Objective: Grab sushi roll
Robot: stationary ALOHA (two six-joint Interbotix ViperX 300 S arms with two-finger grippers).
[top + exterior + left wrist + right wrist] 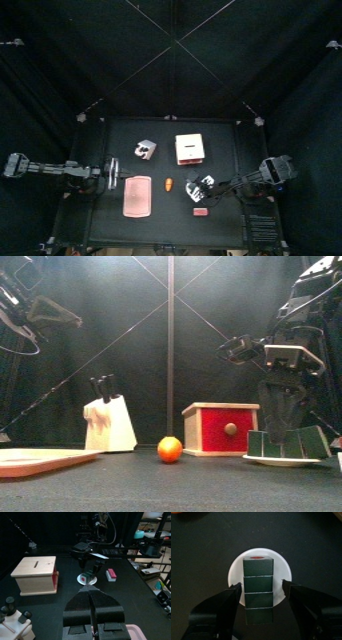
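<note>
A row of sushi roll (258,587) pieces shows a dark green, matt wrapping with a faint sheen, on a smooth white plate (238,569) that looks like plastic. The surface (211,542) beneath is matt black. The cream box (35,572) appears to be pale unvarnished wood with a slot in its lid and a painted red panel. The knife block (110,424) looks like light wood. The orange piece (170,449) is smooth and slightly glossy.
</note>
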